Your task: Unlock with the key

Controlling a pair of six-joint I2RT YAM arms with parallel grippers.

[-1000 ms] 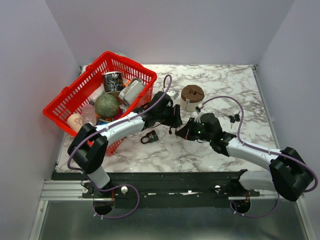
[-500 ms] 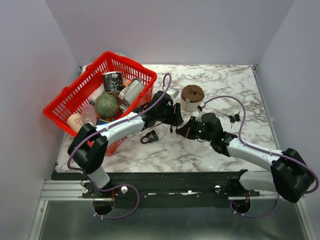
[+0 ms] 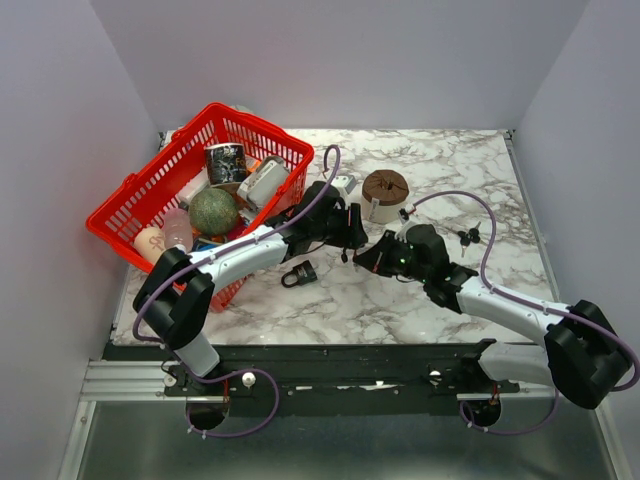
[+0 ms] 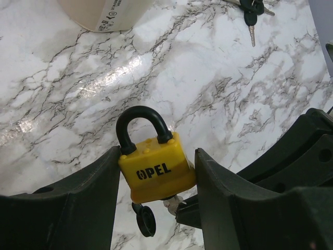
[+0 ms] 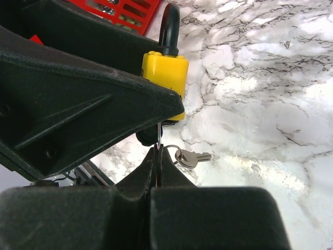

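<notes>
My left gripper (image 4: 158, 177) is shut on the yellow padlock (image 4: 156, 169), marked OPEL, and holds it above the marble table with its black shackle closed. In the top view the left gripper (image 3: 348, 238) meets my right gripper (image 3: 364, 262) at mid-table. My right gripper (image 5: 158, 152) is shut on the key (image 5: 157, 134), a thin silvery blade pointing up at the yellow padlock's (image 5: 165, 75) underside. The key's head is hidden between the fingers. A small ring with a second silver key (image 5: 193, 156) hangs from it. The key tip (image 4: 174, 204) shows beside the black keyhole cover (image 4: 145, 221).
A black padlock (image 3: 298, 274) lies on the table just left of the grippers. A red basket (image 3: 150, 190) full of objects stands at the back left. A brown-topped roll (image 3: 384, 193) stands behind the grippers. A bunch of black-headed keys (image 3: 468, 237) lies to the right.
Both grippers have shifted very slightly, the right one a little to the right. The holds on the padlock and the key are the same.
</notes>
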